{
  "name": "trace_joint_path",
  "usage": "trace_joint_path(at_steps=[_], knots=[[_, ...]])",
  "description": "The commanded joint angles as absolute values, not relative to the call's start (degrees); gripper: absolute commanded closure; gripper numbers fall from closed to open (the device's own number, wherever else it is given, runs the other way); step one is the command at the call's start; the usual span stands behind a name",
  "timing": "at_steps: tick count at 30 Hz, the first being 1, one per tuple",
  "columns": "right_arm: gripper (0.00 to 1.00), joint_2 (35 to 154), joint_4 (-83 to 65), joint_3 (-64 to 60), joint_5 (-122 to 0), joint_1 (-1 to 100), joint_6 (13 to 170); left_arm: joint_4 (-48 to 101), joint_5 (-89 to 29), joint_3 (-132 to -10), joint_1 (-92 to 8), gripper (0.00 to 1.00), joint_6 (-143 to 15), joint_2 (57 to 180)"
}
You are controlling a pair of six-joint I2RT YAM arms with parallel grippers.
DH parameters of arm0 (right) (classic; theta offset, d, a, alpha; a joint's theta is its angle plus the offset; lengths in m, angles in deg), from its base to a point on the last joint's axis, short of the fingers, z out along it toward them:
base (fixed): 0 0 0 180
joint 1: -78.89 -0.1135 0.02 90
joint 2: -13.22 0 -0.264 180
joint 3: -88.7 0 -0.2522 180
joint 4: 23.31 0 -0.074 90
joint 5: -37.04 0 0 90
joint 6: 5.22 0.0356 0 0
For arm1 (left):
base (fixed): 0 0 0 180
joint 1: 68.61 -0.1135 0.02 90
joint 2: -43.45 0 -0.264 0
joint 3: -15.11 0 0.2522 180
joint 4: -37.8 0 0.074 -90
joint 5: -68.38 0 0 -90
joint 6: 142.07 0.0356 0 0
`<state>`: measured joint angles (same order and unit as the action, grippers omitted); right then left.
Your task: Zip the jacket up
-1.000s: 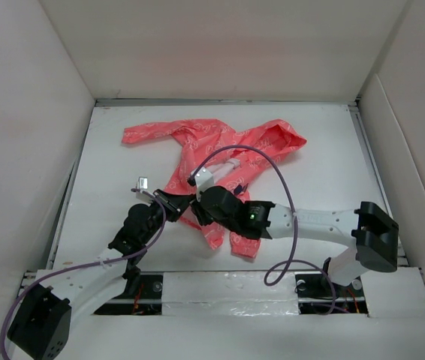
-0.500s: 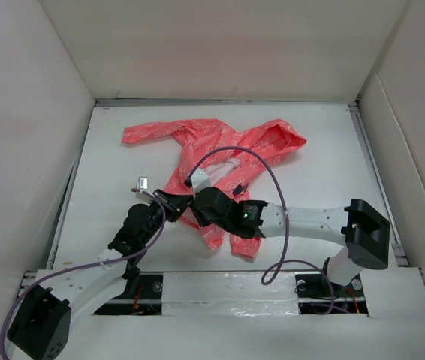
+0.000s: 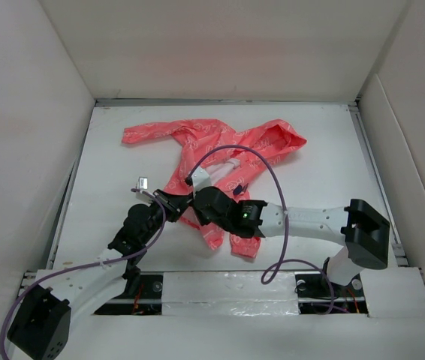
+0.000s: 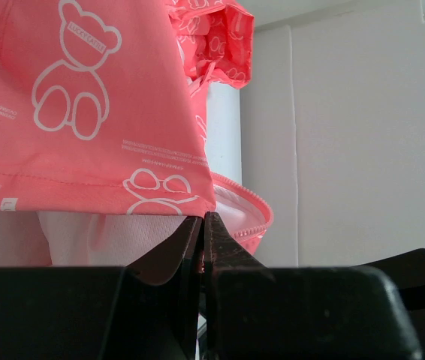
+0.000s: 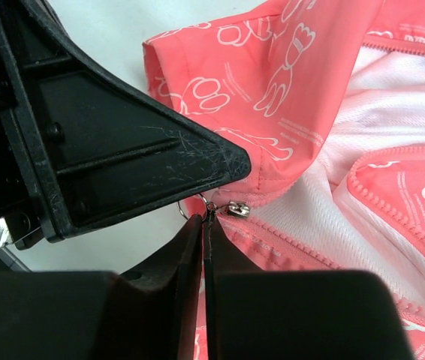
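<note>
Top external view is showing me the table carrying the jacket, which is lying crumpled mid-table. My left claw is pinching its hem, fingers closed. My right claw is clamping the zipper pull just beside it.

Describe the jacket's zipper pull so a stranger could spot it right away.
Find the coral-pink jacket on the white table. Along its near hem, at the right gripper, sits the zipper pull: a small silver metal piece, unlike the pink fabric and white lining around it.
</note>
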<state>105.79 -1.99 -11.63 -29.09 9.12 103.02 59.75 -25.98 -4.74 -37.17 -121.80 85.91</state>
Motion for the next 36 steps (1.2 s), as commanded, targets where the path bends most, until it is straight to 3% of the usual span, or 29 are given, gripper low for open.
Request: trace_joint_path(at_steps=[1, 3, 13, 19, 23, 28, 34, 36], knots=[[0.94, 104.9, -4.8, -9.8, -27.4, 8.9, 103.8, 63.0, -27.7, -4.3, -36.9, 1.0, -122.1, 84.6], [1.0, 104.5, -4.6, -10.2, -27.4, 9.5, 104.2, 62.8, -27.7, -4.2, -36.9, 1.0, -122.1, 84.3], [1.0, 95.6, -11.1, -15.8, -25.7, 11.8, 104.1, 61.7, -27.8, -4.0, -36.9, 1.0, -121.9, 83.5], [1.0, 91.0, -16.8, -20.1, -33.2, 16.6, 104.3, 61.5, -27.8, -3.8, -36.9, 1.0, -121.9, 83.4], [0.99, 92.5, -15.3, -19.2, -37.4, 14.5, 99.8, 61.4, -27.8, -4.1, -36.9, 1.0, -121.9, 83.4], [0.77, 94.5, -15.4, -20.2, -29.6, 5.7, 92.0, 61.4, -27.8, -4.7, -36.9, 1.0, -121.8, 83.7], [0.61, 100.5, -3.6, -12.0, -20.4, 3.9, 92.1, 61.4, -27.9, -4.7, -36.9, 1.0, -121.8, 83.8], [0.6, 101.6, 0.9, -10.2, -18.0, 3.9, 92.6, 61.4, -27.9, -4.8, -36.9, 1.0, -121.7, 83.7]])
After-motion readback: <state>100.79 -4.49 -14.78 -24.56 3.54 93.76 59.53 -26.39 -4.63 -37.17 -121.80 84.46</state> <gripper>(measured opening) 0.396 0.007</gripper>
